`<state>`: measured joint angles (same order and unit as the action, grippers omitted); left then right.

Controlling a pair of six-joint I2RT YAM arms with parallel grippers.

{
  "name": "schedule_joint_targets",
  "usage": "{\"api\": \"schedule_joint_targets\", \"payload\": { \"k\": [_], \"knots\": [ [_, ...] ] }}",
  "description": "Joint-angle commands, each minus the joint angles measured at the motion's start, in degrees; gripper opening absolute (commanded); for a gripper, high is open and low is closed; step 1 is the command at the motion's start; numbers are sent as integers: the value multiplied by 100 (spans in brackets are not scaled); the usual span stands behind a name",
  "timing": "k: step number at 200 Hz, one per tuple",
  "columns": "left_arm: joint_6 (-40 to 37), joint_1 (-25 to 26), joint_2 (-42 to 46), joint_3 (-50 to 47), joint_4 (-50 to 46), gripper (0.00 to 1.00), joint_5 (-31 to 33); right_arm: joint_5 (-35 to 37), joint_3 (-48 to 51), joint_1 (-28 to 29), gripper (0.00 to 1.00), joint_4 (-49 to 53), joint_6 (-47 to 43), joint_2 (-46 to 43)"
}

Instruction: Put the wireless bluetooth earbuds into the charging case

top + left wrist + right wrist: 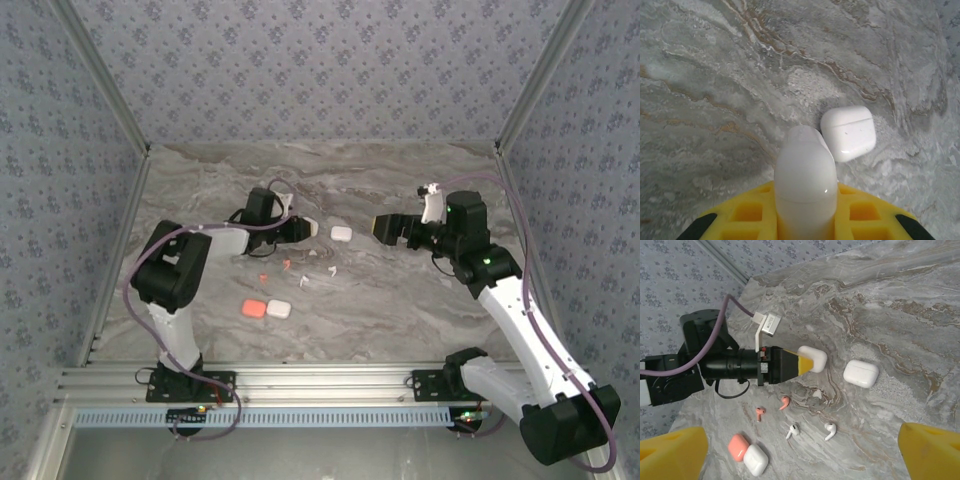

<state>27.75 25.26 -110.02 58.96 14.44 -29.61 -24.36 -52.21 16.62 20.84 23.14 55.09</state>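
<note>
While the left tool [804,363] clamps a white case [815,358], earbuds [793,430] lie near.

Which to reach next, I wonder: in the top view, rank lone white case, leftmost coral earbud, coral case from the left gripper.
1. Lone white case, just right of the left gripper.
2. Leftmost coral earbud, mid-table.
3. Coral case, toward the near edge.

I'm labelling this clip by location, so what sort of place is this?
Probably a robot test cell rather than a home: patterned wall panels box in a marble-look tabletop, and an aluminium rail along its near edge carries the left arm and the right arm.
</note>
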Motion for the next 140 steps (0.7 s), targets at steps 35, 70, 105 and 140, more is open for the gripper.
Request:
{"api": "schedule_joint_targets", "payload": {
  "k": [35,70,105,140],
  "knots": [
    [442,67,-493,434,-173,24,-180,97,11,-35,100,143,59,-108],
    [394,65,-536,458,-298,40,-50,125,-70,-36,100,233,-43,-82],
    [262,41,-388,424,-518,46,290,161,-79,-36,100,280,-56,-84],
    [157,-28,38,260,-565,49,542,45,-108,16,100,304,-220,-79]
  ]
}}
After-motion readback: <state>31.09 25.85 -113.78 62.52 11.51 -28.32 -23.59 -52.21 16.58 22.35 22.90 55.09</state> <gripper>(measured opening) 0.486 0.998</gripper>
